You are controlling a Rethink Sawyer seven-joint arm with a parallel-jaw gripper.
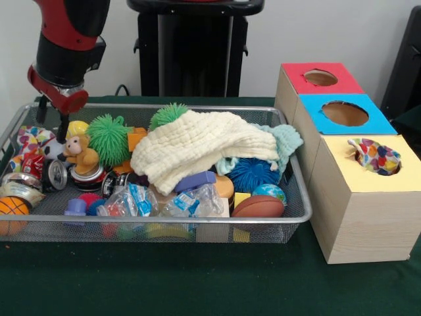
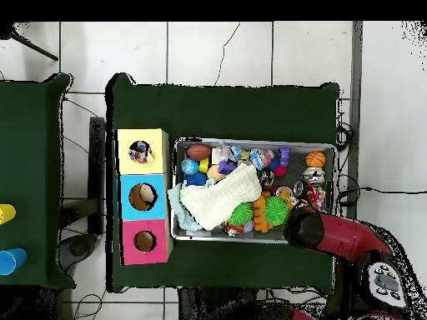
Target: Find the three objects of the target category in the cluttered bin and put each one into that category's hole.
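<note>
The silver wire-mesh bin (image 1: 164, 222) is full of toys; it also shows in the overhead view (image 2: 250, 140). One polka-dot cloth (image 1: 31, 139) lies at the bin's far left end. Another polka-dot cloth (image 1: 376, 157) sits in the round hole of the yellow-topped box (image 1: 368, 204), also seen from overhead (image 2: 138, 152). I see no third one. My gripper (image 1: 52, 128) hangs over the bin's left end, just above and right of the cloth there, fingers apart and empty. In the overhead view the arm (image 2: 334, 237) hides it.
A cream waffle cloth (image 1: 197, 148) covers the bin's middle, with a mint knitted cloth (image 1: 286, 139) to its right. Green spiky balls (image 1: 108, 137), a small plush monkey (image 1: 80, 153), cans and balls crowd the left end. The blue-topped box (image 1: 368, 122) and red-topped box (image 1: 299, 82) stand behind the yellow one.
</note>
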